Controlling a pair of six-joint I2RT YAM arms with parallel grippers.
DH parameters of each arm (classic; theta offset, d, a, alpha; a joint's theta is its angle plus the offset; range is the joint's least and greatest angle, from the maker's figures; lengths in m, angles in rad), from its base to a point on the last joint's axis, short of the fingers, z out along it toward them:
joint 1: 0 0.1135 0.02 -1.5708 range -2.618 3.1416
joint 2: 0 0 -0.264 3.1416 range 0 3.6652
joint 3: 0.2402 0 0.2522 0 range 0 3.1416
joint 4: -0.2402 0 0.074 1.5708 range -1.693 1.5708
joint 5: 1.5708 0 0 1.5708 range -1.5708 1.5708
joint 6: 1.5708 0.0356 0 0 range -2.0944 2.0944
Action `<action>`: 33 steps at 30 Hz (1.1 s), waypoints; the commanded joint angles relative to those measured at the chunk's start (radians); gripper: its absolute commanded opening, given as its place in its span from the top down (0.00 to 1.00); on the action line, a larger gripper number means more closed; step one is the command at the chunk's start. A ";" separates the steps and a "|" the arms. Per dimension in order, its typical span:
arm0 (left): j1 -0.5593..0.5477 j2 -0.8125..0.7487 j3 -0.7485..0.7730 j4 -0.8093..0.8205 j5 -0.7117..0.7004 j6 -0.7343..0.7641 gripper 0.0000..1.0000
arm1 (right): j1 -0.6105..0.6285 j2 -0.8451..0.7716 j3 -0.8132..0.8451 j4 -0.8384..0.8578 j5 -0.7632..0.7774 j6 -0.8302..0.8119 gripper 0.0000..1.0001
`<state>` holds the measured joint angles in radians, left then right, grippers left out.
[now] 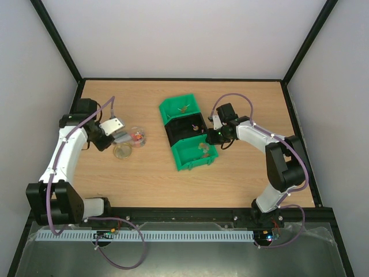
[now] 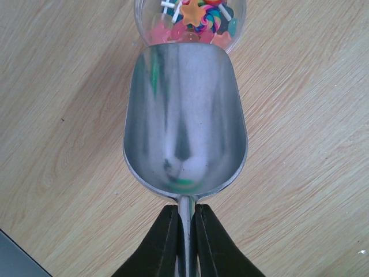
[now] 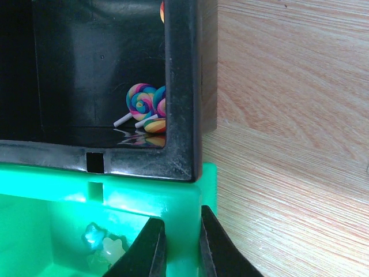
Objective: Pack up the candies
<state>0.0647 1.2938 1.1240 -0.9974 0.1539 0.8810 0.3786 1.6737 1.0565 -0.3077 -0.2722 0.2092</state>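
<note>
My left gripper [image 2: 185, 231] is shut on the handle of a small metal scoop [image 2: 184, 121], whose empty bowl points at a clear cup [image 2: 190, 23] full of mixed-colour candies [image 2: 196, 14]. In the top view the cup [image 1: 137, 137] sits right of the left gripper [image 1: 115, 130]. My right gripper [image 3: 179, 245] is shut on the wall of the near green bin [image 3: 173, 202]; pale star candies [image 3: 106, 245] lie inside it. The black middle bin [image 3: 181, 86] holds swirl lollipops [image 3: 147, 104]. The bins [image 1: 187, 134] stand in a row at the table's centre.
A round clear lid [image 1: 122, 151] lies on the wood just near the cup. The far green bin [image 1: 180, 108] holds a few candies. Black frame posts and white walls border the table.
</note>
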 commanded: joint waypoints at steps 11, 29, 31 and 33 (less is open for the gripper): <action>-0.194 -0.082 0.198 -0.129 0.314 0.167 0.98 | -0.003 -0.010 -0.013 0.051 -0.048 0.040 0.99; -0.759 0.261 0.307 -0.025 -0.012 -0.004 0.98 | 0.040 -0.020 -0.025 0.078 -0.013 0.068 0.99; -0.777 0.281 0.301 -0.013 -0.051 0.005 0.98 | 0.043 -0.027 -0.029 0.078 -0.001 0.069 0.99; -0.800 0.300 0.282 -0.009 -0.096 0.028 0.98 | 0.048 -0.031 -0.033 0.078 0.014 0.072 0.99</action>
<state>-0.7021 1.5673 1.4040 -1.0264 0.1719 0.9043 0.4137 1.6718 1.0389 -0.2558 -0.2649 0.2710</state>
